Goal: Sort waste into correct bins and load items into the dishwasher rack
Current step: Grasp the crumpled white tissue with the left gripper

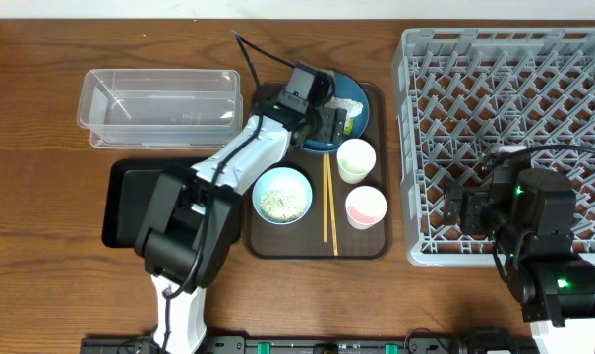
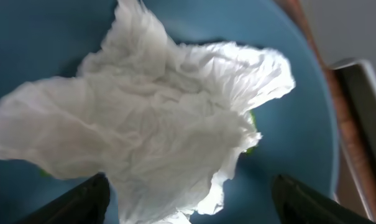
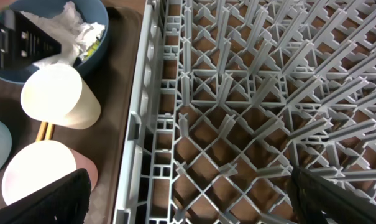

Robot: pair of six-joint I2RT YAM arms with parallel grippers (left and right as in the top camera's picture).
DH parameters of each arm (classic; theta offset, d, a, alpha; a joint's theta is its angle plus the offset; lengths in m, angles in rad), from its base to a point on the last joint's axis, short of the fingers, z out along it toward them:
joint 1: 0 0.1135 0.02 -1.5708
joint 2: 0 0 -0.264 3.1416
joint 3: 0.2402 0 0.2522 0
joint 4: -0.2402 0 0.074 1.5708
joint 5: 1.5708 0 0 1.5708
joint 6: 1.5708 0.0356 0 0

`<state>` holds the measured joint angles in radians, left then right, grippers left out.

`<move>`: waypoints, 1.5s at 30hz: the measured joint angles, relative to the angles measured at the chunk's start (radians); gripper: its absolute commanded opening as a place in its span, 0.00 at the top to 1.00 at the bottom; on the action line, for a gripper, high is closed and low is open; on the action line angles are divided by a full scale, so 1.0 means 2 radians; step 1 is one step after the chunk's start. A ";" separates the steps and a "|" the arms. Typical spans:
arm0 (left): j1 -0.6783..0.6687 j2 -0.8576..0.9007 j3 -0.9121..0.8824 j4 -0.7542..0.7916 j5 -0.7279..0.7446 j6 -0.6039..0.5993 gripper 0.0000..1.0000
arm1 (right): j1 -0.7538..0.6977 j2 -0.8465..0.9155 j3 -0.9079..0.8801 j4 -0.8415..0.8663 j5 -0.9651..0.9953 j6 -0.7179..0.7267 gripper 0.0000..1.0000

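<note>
Nearest the robot, the right gripper (image 3: 197, 200) hangs over the near-left corner of the grey rack (image 3: 250, 112); its 2 fingers (image 3: 51, 199) are spread wide with nothing between them. To the left, the black tray (image 1: 125, 202) lies partly under the left arm, just beside the brown tray (image 1: 317, 252).

On the brown tray's near half stand the pink cup (image 1: 366, 207) at the right and the light blue bowl (image 1: 282, 194) at the left, with rice grains (image 1: 277, 203) in the bowl; the 2 chopsticks (image 1: 327, 202) lie lengthwise between them. The cream cup (image 1: 356, 159) stands upright just beyond the pink one.

At the tray's far end sits the dark blue plate (image 2: 299, 124). A crumpled napkin (image 2: 156, 130) lies on it, and only a sliver of the green wrapper (image 2: 253, 134) shows at the napkin's edge. The left gripper (image 2: 191, 206) is low over the plate, fingers (image 2: 76, 202) far apart either side of the napkin's near edge – gripping nothing; whether they touch the plate I cannot tell.

Farthest left, beyond the black tray, stands the clear tub (image 1: 159, 103).
</note>
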<state>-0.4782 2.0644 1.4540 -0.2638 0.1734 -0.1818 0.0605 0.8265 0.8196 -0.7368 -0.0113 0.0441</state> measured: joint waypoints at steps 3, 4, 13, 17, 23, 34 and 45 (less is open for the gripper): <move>-0.001 0.009 0.000 -0.001 0.000 0.000 0.29 | 0.000 0.000 0.000 0.000 0.000 0.000 0.01; -0.001 0.011 0.000 -0.001 0.000 0.001 0.33 | 0.000 0.000 0.000 0.000 0.000 0.000 0.01; -0.002 0.012 0.000 -0.013 0.000 0.002 0.57 | 0.000 0.000 0.000 0.000 0.000 0.000 0.01; -0.002 0.012 0.000 -0.013 0.000 0.004 0.34 | 0.000 0.000 0.000 0.000 0.000 0.000 0.01; -0.004 0.012 0.000 -0.012 -0.014 0.002 0.34 | 0.000 0.000 0.000 0.000 0.000 0.000 0.01; -0.004 0.012 0.000 -0.009 -0.025 0.001 0.56 | 0.000 0.000 0.000 0.000 0.000 0.000 0.01; -0.004 0.012 0.000 -0.009 -0.025 0.001 0.89 | 0.000 0.000 0.000 0.000 0.000 0.000 0.01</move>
<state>-0.4866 2.0892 1.4532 -0.2821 0.1234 -0.1806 0.0605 0.8265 0.8196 -0.7372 -0.0113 0.0441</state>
